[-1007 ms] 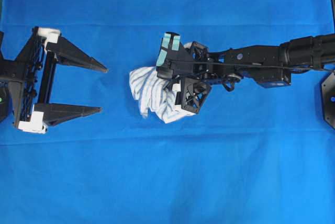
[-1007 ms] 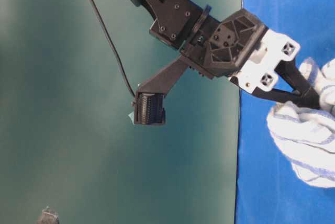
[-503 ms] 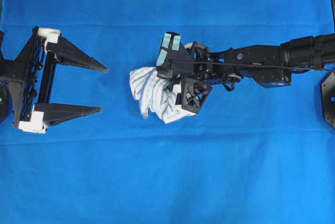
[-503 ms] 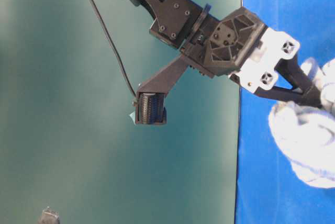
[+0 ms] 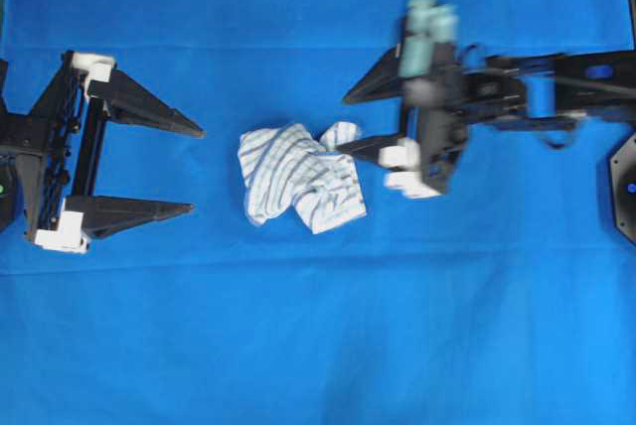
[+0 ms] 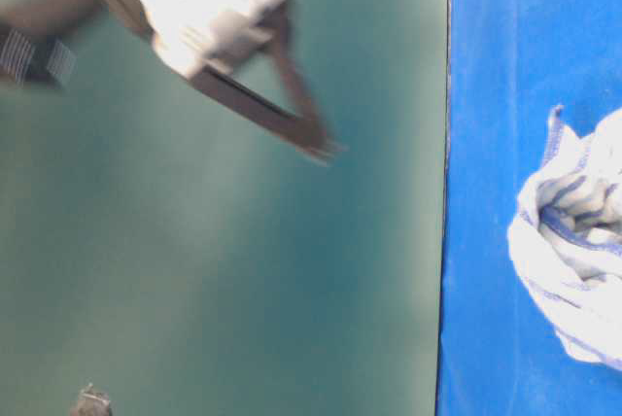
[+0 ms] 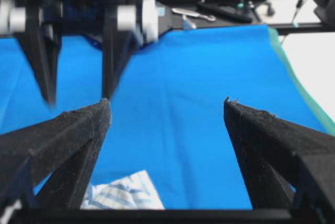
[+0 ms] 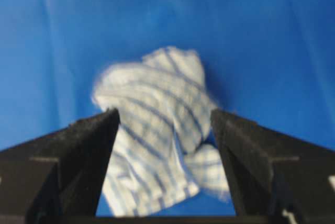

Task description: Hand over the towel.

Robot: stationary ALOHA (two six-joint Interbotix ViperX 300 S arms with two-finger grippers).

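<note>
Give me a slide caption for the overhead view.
Crumpled striped towel lies on the blue sheet between two open grippers, left and right.

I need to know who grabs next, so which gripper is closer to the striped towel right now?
Right. The right gripper hangs open with one fingertip at the towel, at its right edge in the overhead view. The left gripper sits open to its left, across a strip of bare sheet.

**Four views, one shared cloth**

Overhead: straight down, both tools in frame. Table-level: low, close, turned sideways. Wrist views: close behind each tool, looking out between its jaws. Shared by all: the towel point(image 5: 298, 177) ahead of the right tool point(image 5: 348, 124).
</note>
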